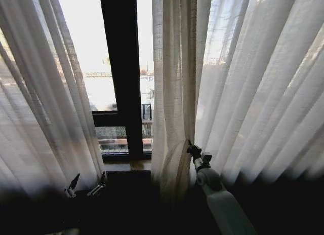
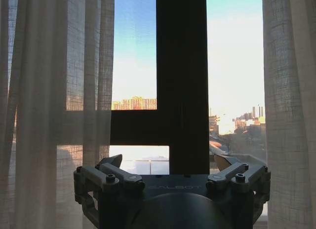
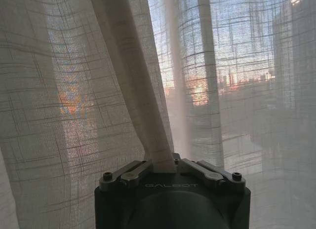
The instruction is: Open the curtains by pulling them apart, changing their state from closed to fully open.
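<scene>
Between the right hand's (image 1: 191, 148) closed fingers sits one curtain (image 1: 174, 93) fold; a hard tug could slip the sheer fabric free. Left hand (image 1: 86, 187) wide, empty.

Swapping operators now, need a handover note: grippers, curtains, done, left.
Right gripper: jaws shut on a fold of the right curtain, at its inner edge.
Left gripper: jaws open, holding nothing, low by the left curtain.
Done: a gap is open in the middle, window frame exposed.
Left: both panels hang well into the window; pull each out to its side.
</scene>
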Robot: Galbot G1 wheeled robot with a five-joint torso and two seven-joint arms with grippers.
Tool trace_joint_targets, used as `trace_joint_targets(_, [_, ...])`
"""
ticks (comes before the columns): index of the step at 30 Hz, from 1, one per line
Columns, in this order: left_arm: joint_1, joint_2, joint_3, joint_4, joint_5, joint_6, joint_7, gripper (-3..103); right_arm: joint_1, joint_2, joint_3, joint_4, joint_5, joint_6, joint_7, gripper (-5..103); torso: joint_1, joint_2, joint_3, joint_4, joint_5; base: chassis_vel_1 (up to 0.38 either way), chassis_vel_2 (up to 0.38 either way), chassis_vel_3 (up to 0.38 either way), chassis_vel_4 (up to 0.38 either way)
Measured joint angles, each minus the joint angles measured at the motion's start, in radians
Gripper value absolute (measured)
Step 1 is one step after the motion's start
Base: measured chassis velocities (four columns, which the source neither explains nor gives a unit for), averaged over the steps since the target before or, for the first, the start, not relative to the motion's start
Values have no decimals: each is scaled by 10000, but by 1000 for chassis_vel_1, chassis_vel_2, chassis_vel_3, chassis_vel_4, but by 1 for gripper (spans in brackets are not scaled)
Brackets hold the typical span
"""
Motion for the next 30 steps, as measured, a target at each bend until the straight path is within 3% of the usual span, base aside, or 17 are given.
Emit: trace_joint_targets(30, [-21, 58, -32, -27, -87, -4, 4, 100, -196, -145, 58, 200, -21, -16, 54, 0, -1, 0, 0, -3, 3, -355, -352, 356, 357])
